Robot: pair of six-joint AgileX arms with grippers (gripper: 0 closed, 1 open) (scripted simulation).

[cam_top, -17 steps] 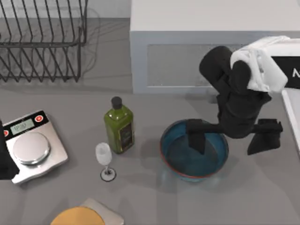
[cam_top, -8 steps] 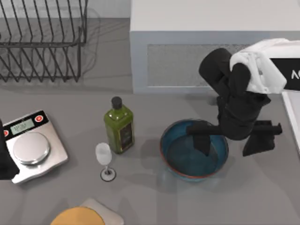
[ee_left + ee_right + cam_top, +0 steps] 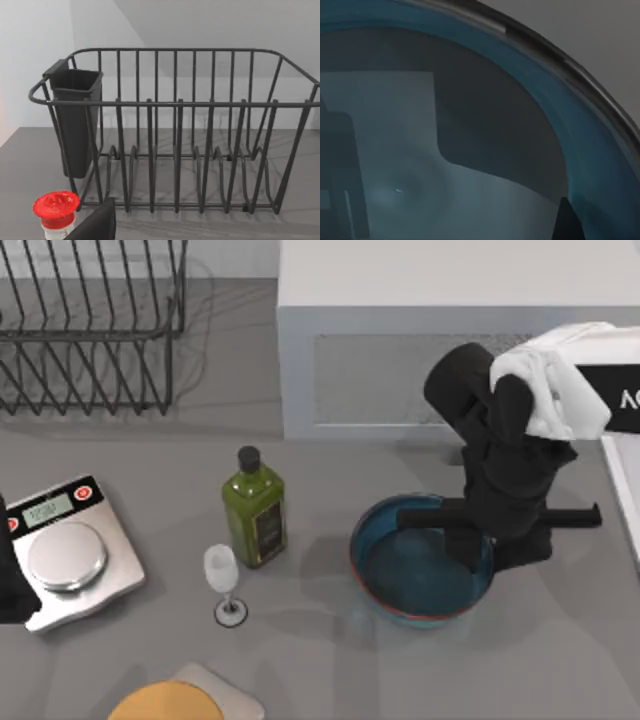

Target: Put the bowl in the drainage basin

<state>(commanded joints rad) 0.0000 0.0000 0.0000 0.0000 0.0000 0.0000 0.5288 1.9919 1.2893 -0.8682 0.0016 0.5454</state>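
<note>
Blocking a good chunk of the bowl (image 3: 415, 575) is the right gripper (image 3: 484, 546), which sits at the bowl's right-hand rim with 1 finger (image 3: 463, 540) inside the basin of the bowl and the rest outside; it looks clamped on the rim, though the arm's dark body covers the actual contact. The bowl rests on the grey table (image 3: 300, 660), right of the middle, in front of a white cabinet (image 3: 420, 300). From the right wrist you get a curved blue wall (image 3: 555, 125) and little else. The left arm (image 3: 10, 585) is parked at the left edge, mostly cut off, can't tell what its fingers are doing. Count: 1 bowl, 1 green bottle (image 3: 255, 510), 1 wine glass (image 3: 223, 582), 1 kitchen scale (image 3: 65, 555), 1 wire rack (image 3: 175, 130) with 1 dark cup (image 3: 75, 120), top left and cropped. 1 orange round thing (image 3: 165, 704) is cut off at the bottom.
</note>
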